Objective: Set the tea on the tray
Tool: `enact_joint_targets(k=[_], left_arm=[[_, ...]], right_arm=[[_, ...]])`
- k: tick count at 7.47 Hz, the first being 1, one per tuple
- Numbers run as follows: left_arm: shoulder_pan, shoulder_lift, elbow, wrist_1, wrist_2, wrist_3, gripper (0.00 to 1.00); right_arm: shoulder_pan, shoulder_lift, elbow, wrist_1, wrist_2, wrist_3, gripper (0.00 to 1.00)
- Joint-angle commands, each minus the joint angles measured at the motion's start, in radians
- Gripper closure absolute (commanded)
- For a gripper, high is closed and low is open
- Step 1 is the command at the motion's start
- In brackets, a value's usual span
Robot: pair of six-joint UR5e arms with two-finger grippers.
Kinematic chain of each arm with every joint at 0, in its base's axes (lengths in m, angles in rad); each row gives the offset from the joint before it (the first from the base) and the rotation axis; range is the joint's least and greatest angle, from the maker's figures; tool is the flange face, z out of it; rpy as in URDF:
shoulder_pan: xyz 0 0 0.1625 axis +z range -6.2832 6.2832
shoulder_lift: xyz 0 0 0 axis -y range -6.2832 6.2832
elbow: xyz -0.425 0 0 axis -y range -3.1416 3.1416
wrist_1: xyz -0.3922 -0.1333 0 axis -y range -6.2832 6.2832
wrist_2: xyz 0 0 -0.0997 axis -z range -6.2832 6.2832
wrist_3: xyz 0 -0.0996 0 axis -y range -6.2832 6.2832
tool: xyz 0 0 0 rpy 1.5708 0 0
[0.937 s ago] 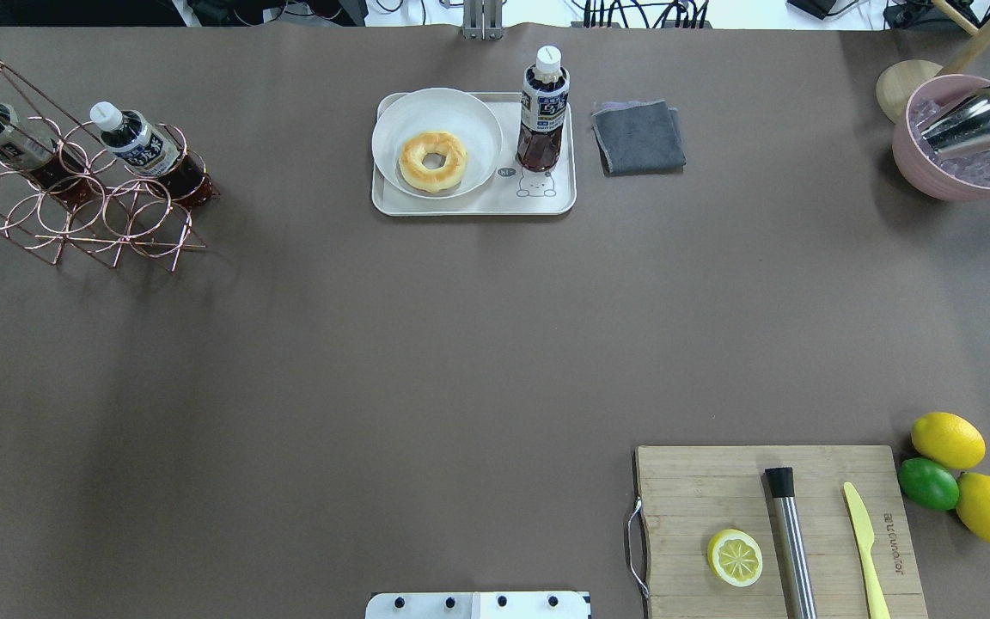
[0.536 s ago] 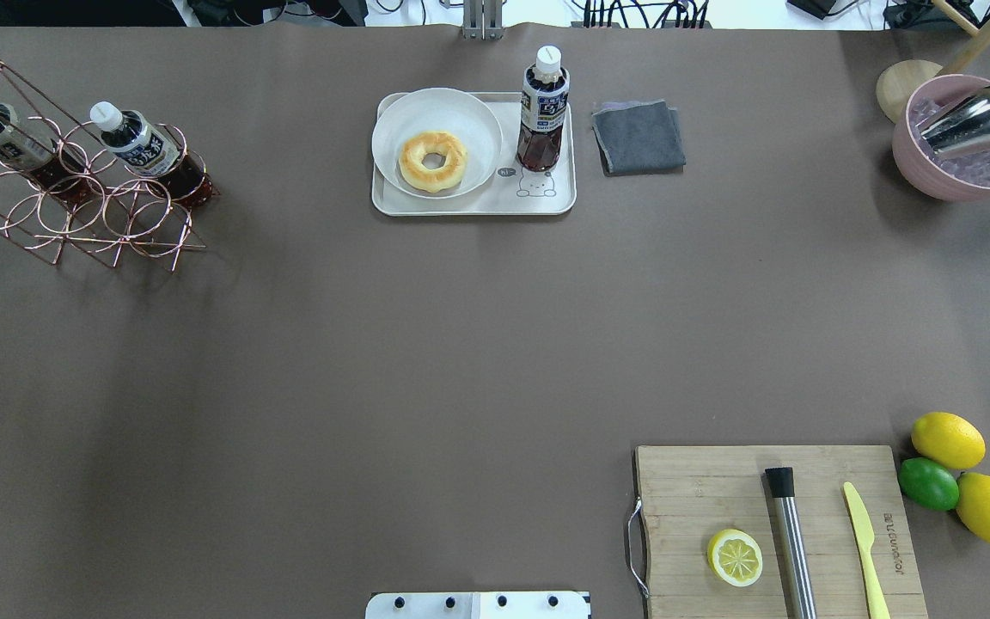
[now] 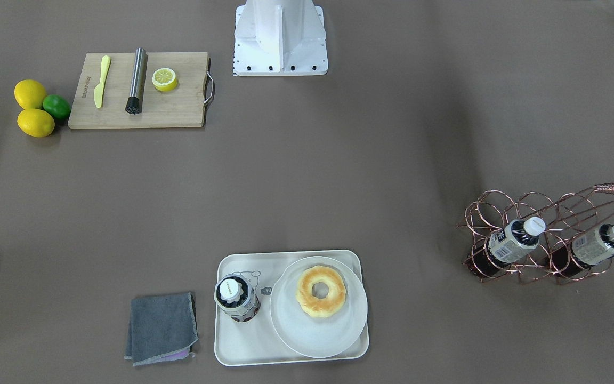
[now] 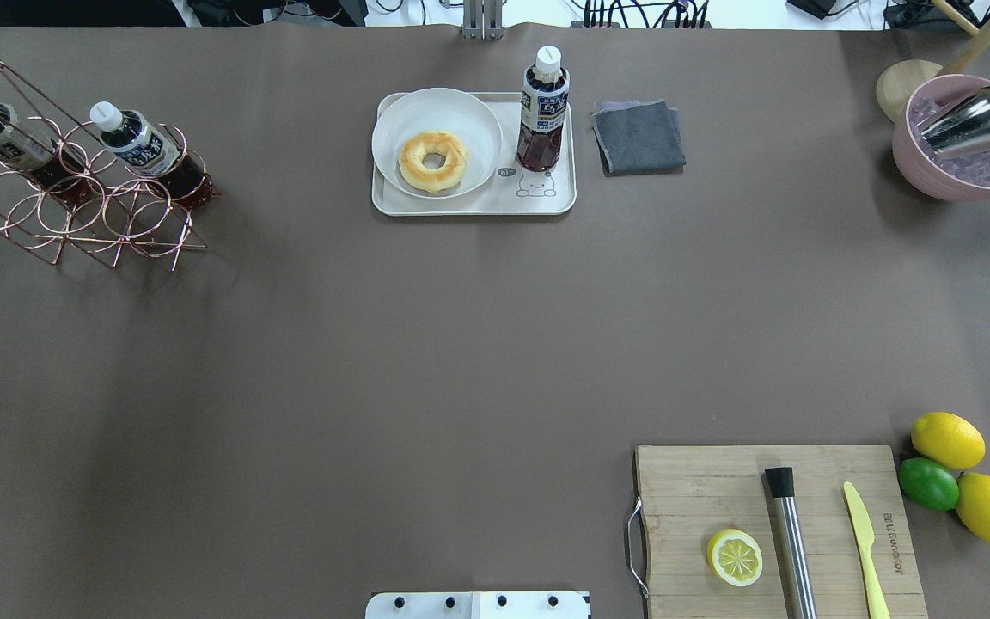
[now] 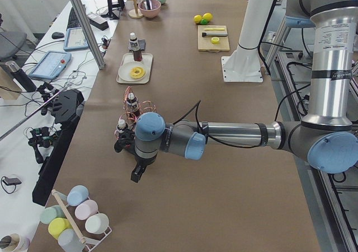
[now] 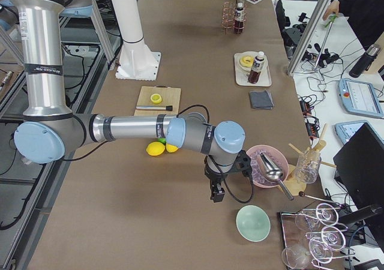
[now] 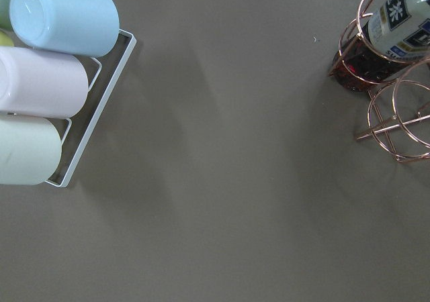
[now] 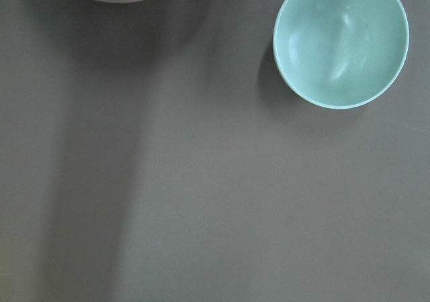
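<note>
Brown table [image 4: 461,344] carries the tray [image 4: 461,205], the tea [image 4: 542,120] upright on it beside the plate [image 4: 392,129]; being tall and narrow, it could topple if my left gripper [image 5: 137,173] or right gripper [image 6: 216,193] (parted or closed, I cannot tell) swept across.

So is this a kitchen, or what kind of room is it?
Probably a robot lab, dressed up like a café table. The robot's left arm stretches over the table, a control tablet lies beside it, and a tray holds the tea and a doughnut.
</note>
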Motion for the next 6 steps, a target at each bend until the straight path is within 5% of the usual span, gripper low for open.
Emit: enact_joint_targets(k=[1,6], left_arm=[[-0.003,0.006,-0.003,0.012,0.001,-0.001,0.02],[-0.005,0.009,0.005,0.012,-0.003,0.003,0.02]], right_arm=[[-0.002,0.006,0.003,0.002,0.003,0.014,0.00],[-0.002,0.012,0.003,0.038,0.003,0.017,0.00]])
